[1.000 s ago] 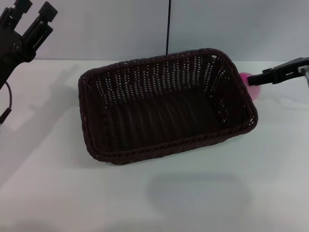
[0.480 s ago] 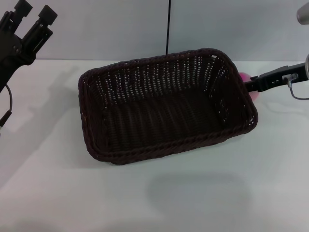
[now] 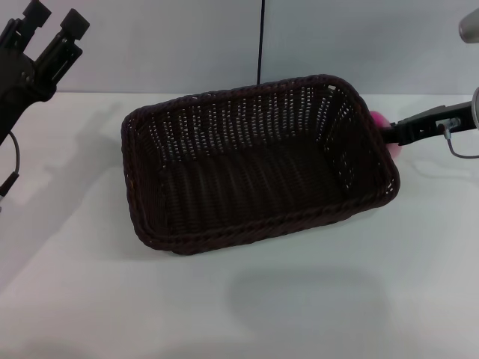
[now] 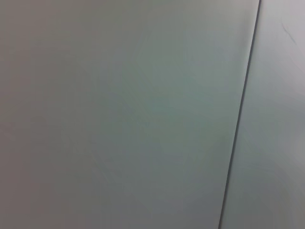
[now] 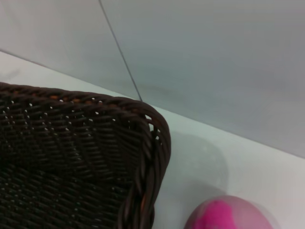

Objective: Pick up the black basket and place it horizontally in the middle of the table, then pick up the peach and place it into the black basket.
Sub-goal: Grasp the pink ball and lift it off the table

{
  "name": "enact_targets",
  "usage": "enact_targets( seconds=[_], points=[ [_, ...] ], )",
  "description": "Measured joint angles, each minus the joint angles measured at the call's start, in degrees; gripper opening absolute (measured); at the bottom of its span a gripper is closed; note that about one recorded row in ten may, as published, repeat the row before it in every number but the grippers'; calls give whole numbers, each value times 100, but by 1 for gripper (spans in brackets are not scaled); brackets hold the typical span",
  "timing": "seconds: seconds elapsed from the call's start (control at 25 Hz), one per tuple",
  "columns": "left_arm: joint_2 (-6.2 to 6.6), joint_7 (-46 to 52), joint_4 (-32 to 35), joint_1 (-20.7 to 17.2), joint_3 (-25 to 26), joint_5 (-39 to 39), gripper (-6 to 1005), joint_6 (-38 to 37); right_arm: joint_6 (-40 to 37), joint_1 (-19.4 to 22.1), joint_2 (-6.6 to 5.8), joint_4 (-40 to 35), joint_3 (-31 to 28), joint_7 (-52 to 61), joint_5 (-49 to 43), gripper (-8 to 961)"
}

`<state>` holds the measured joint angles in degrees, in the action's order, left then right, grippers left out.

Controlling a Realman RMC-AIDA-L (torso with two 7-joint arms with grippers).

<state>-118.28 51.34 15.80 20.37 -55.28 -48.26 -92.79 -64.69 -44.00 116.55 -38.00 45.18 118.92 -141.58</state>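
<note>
Starting at the upper left of the head view, the left gripper (image 3: 54,21) is raised off the table (image 3: 299,299), its two fingers spread apart with nothing between them. Across the middle lies the black basket (image 3: 254,161), lengthwise and a little askew. At its right end the peach (image 3: 379,120) is mostly hidden behind the rim — only a pink sliver shows. The right gripper (image 3: 397,135) reaches it from the right edge; I cannot tell how its jaws stand.
</note>
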Motion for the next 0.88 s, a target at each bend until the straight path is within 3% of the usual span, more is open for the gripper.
enact_targets(
  seconds=[0.16, 0.4, 0.68, 0.88],
  points=[
    [5, 4, 1, 2, 9, 2, 813, -1, -46, 37, 2, -92, -29, 39, 6, 198],
    [7, 2, -1, -9, 25, 8, 813, 14, -175, 429, 85, -751, -41, 206, 417, 144],
    [15, 39, 1, -23, 84, 17, 813, -3, -426, 1168, 94, -1637, -45, 230, 1904, 97],
    [16, 42, 2, -25, 87, 19, 813, -3, -1120, 1484, 66, -2056, -41, -62, 3295, 71]
  ],
)
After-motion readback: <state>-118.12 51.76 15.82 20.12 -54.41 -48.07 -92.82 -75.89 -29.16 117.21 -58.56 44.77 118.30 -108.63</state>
